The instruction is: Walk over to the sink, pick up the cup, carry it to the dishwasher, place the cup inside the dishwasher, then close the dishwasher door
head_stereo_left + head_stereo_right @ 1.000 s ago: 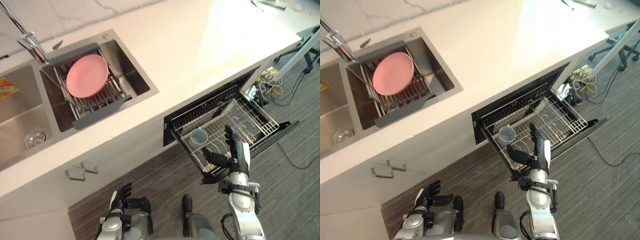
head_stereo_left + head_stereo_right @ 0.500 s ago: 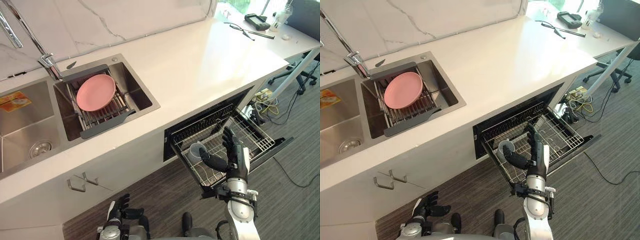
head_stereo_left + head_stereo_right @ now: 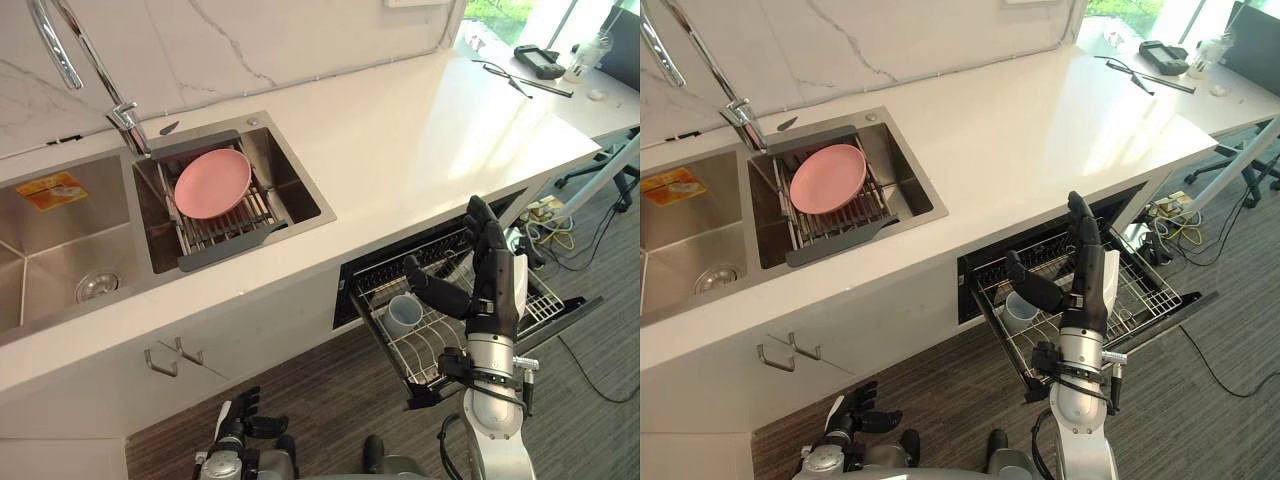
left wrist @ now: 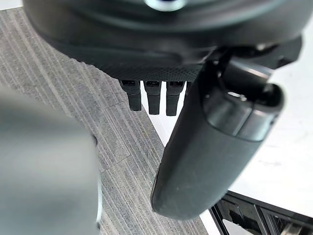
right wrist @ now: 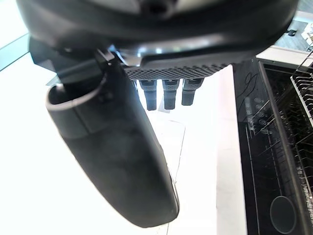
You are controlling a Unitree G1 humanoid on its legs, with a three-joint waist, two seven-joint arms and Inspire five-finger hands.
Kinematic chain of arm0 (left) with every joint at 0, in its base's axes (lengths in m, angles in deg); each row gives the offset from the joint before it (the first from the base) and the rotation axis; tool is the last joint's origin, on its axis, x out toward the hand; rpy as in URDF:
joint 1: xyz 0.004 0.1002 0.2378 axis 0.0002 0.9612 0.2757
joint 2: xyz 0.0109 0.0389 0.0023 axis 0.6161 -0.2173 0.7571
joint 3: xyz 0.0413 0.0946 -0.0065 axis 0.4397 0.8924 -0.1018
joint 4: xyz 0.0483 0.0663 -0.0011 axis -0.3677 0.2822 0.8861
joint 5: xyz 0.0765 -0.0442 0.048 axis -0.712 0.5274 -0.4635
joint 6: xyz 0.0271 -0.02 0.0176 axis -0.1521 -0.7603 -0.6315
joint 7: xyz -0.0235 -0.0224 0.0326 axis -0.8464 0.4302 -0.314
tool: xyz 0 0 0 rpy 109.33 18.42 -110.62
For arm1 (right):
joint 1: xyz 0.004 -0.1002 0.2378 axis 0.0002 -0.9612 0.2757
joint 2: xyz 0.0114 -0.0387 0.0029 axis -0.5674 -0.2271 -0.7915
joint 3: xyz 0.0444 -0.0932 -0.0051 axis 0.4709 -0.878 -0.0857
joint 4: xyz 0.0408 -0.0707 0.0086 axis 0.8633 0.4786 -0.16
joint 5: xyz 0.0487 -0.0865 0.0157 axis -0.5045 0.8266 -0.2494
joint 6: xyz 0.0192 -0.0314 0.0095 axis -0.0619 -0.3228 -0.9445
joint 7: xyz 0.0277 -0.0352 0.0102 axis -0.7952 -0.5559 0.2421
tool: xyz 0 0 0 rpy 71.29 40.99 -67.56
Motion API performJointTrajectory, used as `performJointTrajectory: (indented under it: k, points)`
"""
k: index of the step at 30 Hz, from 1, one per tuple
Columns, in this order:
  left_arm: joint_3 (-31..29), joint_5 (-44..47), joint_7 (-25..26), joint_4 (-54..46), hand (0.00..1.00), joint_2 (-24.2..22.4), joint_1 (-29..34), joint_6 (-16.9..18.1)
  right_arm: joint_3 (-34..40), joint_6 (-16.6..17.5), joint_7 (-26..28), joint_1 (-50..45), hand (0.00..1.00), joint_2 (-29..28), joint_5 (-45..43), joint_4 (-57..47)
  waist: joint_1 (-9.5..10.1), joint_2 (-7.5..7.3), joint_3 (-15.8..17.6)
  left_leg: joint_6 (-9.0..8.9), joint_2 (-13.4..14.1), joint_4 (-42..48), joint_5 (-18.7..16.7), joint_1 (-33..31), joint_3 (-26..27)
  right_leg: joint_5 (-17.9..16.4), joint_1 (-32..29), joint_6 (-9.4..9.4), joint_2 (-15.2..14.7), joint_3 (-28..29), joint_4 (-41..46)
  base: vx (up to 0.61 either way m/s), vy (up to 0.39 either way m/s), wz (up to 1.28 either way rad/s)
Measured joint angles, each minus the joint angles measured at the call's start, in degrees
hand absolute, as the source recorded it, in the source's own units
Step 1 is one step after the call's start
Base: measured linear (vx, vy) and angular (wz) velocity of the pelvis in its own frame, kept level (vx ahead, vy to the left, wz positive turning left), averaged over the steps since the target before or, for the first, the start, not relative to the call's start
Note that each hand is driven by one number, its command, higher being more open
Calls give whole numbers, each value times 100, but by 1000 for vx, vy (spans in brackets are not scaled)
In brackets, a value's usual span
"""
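Observation:
A pale grey cup (image 3: 404, 313) stands upright in the front left corner of the pulled-out dishwasher rack (image 3: 432, 350), under the white worktop (image 3: 420, 150). Its rim also shows in the right wrist view as the cup (image 5: 282, 214). My right hand (image 3: 495, 275) is raised above the rack to the right of the cup, open, fingers straight up and thumb stretched toward the cup, holding nothing. The dishwasher door (image 3: 578, 308) hangs open below the rack. My left hand (image 3: 241, 419) hangs low over the floor, open and holding nothing.
A pink plate (image 3: 212, 184) lies on a drain rack in the right sink basin (image 3: 300, 195), beside the tap (image 3: 122, 108). Cabinet handles (image 3: 175, 355) stick out below the sink. Cables (image 3: 545, 215) lie on the floor past the door. Small items (image 3: 540, 62) sit on a separate desk beyond the worktop's far end.
The camera has tilted up and shifted. My right hand has risen from the rack's front edge to well above it, fingers still straight. The cup stays in the rack.

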Motion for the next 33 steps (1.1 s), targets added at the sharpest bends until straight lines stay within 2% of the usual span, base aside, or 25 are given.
performJointTrajectory:
  k: [1,3,7,8,9,10,13,14,15,16,17,19,21,23,24,25,26,27,28,29,30,31,32,33]
  points:
    - [-22,1,-3,-1,90,0,-15,5,-37,-1,-11,123,90,47,-2,0,5,-3,6,-36,20,206,-22,-121,13,-17,2,-9,1,-52,22,19,8,34]
    - [-72,12,-2,-11,90,-40,-100,22,-175,2,-47,685,90,325,-2,0,59,62,124,-83,135,800,-50,-357,396,-45,229,-12,0,-245,-14,6,-3,41]
    - [-188,34,3,-55,90,-109,-122,54,-40,38,-145,1061,90,574,1,-18,126,64,167,-59,199,493,-68,-353,1113,-97,632,17,-116,-975,-310,-32,30,99]
    - [-274,109,1,-56,90,-128,-92,47,23,37,-157,1169,90,634,1,18,191,95,167,76,227,277,-121,-347,1354,-185,605,41,-136,-1108,-274,-22,75,62]
    - [-377,231,14,-61,90,-144,-100,35,59,37,-161,1227,90,621,1,69,268,52,192,198,130,161,-77,-298,1346,-280,574,158,-216,-1159,-183,28,117,44]
    - [-422,307,29,-86,90,-149,-105,37,70,34,-155,1253,90,594,3,124,343,18,202,237,24,110,-98,-267,1350,-348,558,231,-314,-1177,-61,93,162,33]
    - [-479,347,21,-48,90,-153,-92,31,66,-1,-95,1247,90,569,50,165,301,-50,201,512,-418,229,-360,-138,1205,-829,427,495,-887,-1302,918,179,218,39]
    - [-478,347,22,-19,90,-128,-89,29,70,-4,-89,1265,90,581,87,218,277,-82,198,628,-586,244,-449,-58,1178,-1010,152,410,-1188,-1102,1770,190,161,33]
    - [-471,357,28,-8,90,-102,-84,26,73,-10,-90,1284,90,576,116,269,259,-86,200,669,-649,235,-471,-3,1145,-1010,-16,393,-1294,-973,2205,306,205,51]
    - [-377,351,32,-2,90,-51,-60,15,73,-54,-86,1296,90,566,186,414,148,-144,206,809,-816,198,-510,194,966,-889,-347,223,-1465,-498,3200,268,135,54]
    - [-348,346,30,-3,90,-18,-40,9,70,-75,-78,1297,90,565,189,486,104,-170,198,841,-849,185,-532,273,894,-913,-458,239,-1445,-259,3509,367,92,77]
    - [-346,339,27,-12,90,25,22,2,71,-136,1,1312,90,571,267,686,0,-208,179,869,-867,6,-549,629,560,-1206,-750,183,-1089,237,4007,332,-11,70]
    - [-349,340,25,-12,90,17,28,0,70,-136,58,1362,90,586,288,766,-15,-206,180,852,-827,-91,-543,810,400,-1356,-1018,45,-836,333,3840,288,-48,48]
    - [-349,340,22,-13,90,18,42,0,70,-150,107,1408,90,631,291,828,-11,-201,182,721,-756,-61,-566,952,334,-1410,-1320,23,-542,486,3359,264,-77,28]
    - [-347,336,17,-12,90,49,73,4,70,-153,125,1407,90,643,299,822,-12,-240,158,529,-730,85,-672,1001,328,-1076,-1388,10,-360,497,2545,207,-71,15]
    - [-348,335,6,-14,90,80,91,5,68,-154,132,1404,90,640,303,819,-14,-321,108,416,-775,183,-745,1002,344,-554,-1386,-77,-353,504,2084,274,-93,19]
    - [-358,268,-2,47,90,12,72,-29,87,-174,134,1388,90,737,330,838,-48,-199,60,299,-680,361,-861,1056,317,-432,-1283,5,-282,504,2083,348,-93,-1]
    - [-352,217,-24,11,90,-77,156,-8,88,-200,142,1323,90,832,337,816,-32,-76,-20,257,-505,494,-852,1036,331,-403,-1056,-38,-149,476,1746,354,-84,-5]
    - [-351,205,-32,9,90,-106,186,1,102,-200,144,1275,90,863,337,799,-37,-24,-51,212,-455,499,-876,1010,328,-375,-963,-59,-110,444,1627,319,-59,-8]
    - [-347,113,-58,12,90,-113,198,15,189,-199,138,1175,90,856,338,768,-57,-31,-81,179,-420,226,-932,1034,325,-363,-869,-64,-92,413,1479,187,-46,5]
    - [-354,113,-49,20,90,-107,200,11,347,-215,140,1174,90,835,337,769,-60,-12,-91,115,-378,-392,-796,1043,318,-360,-861,-60,-76,395,1406,144,-42,5]
    - [-365,127,-59,18,90,-109,203,3,440,-227,139,1165,90,829,337,786,-47,-10,-92,346,-369,-508,-608,1081,387,-359,-857,-54,-67,398,1377,120,-19,6]
    - [-354,119,-123,9,90,-101,201,-83,524,-280,151,1113,90,804,334,803,-42,-28,-110,294,-402,-628,-417,1154,373,-278,-725,-18,-83,410,1173,135,26,16]
    - [-344,129,-260,11,90,-97,198,-228,540,-280,154,1084,90,799,334,780,-87,-3,-126,295,-404,-619,-409,1182,338,-215,-540,41,-74,386,901,147,47,19]
